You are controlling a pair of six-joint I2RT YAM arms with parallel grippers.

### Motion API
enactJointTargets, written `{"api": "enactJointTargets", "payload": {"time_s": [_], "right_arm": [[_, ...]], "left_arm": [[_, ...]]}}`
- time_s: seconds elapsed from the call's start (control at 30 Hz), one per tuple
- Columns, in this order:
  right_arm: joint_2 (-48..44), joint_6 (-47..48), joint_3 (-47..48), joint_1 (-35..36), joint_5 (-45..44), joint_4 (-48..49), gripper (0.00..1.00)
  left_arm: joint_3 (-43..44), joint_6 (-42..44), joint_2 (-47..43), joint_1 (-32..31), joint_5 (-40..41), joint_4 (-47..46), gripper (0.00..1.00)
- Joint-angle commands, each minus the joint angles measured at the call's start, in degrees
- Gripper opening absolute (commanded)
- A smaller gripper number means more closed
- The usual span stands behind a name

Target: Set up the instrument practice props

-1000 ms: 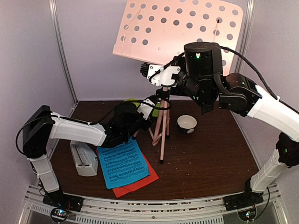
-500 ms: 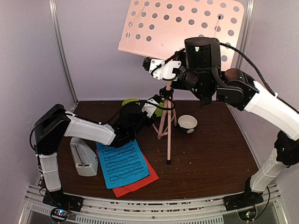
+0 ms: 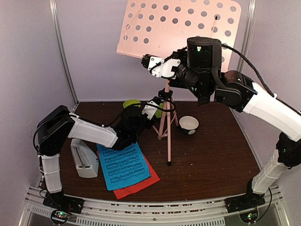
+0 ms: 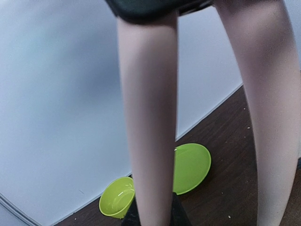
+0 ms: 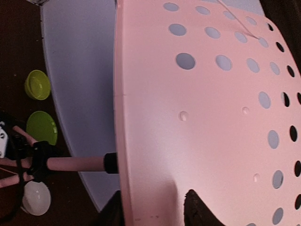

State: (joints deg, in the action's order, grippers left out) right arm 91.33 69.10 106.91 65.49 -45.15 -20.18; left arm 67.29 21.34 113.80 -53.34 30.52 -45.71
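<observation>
The music stand (image 3: 178, 28) stands near the middle of the counter (image 3: 211, 160), a bit toward 12 o'clock. Its long pole goes straight up and down. The big pink plate with holes is on top, and its face looks toward 6 o'clock. Its thin legs spread out on the counter, and one foot reaches toward 6 o'clock.

The right arm (image 3: 263, 101) comes in high from 3 o'clock and bends over to the plate's low edge. The right fingers (image 5: 195, 209) sit one on each side of that edge. They do not squeeze it.

The left arm (image 3: 84, 132) comes from 9 o'clock, low over the counter. The left fingers (image 4: 179, 217) pinch one pink leg.

The counter is dark brown wood with pale walls (image 3: 28, 56) around it.

The blue page (image 3: 123, 165) lies flat at 7 o'clock, on top of the red page (image 3: 141, 186). The white metronome (image 3: 83, 160) is just beside them at 8 o'clock. A small white bowl (image 3: 189, 123) sits near the legs at 3 o'clock. A green plate (image 4: 193, 167) and green bowl (image 4: 117, 200) are by the back wall.
</observation>
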Motion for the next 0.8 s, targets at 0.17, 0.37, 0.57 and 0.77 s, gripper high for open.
{"api": "enactJointTargets", "payload": {"time_s": [0.17,0.37,0.57,0.77], "right_arm": [[-6.4,-0.7,-4.9,2.6,0.3,9.9,0.79],[-8.6,-2.7,-8.1,5.4,1.1,7.7,0.99],[-11.7,-6.7,-12.5,8.6,1.7,5.4,1.0],[-15.5,-15.4,-15.6,12.6,2.2,3.1,1.0]], "left_arm": [[-2.3,2.2,-0.2,-0.8,0.3,0.8,0.0],[-1.9,1.1,0.1,-0.7,0.7,1.6,0.0],[-1.7,0.0,-0.1,-0.7,0.3,3.2,0.0],[-0.9,0.1,-0.7,-0.7,-0.2,4.2,0.0]]}}
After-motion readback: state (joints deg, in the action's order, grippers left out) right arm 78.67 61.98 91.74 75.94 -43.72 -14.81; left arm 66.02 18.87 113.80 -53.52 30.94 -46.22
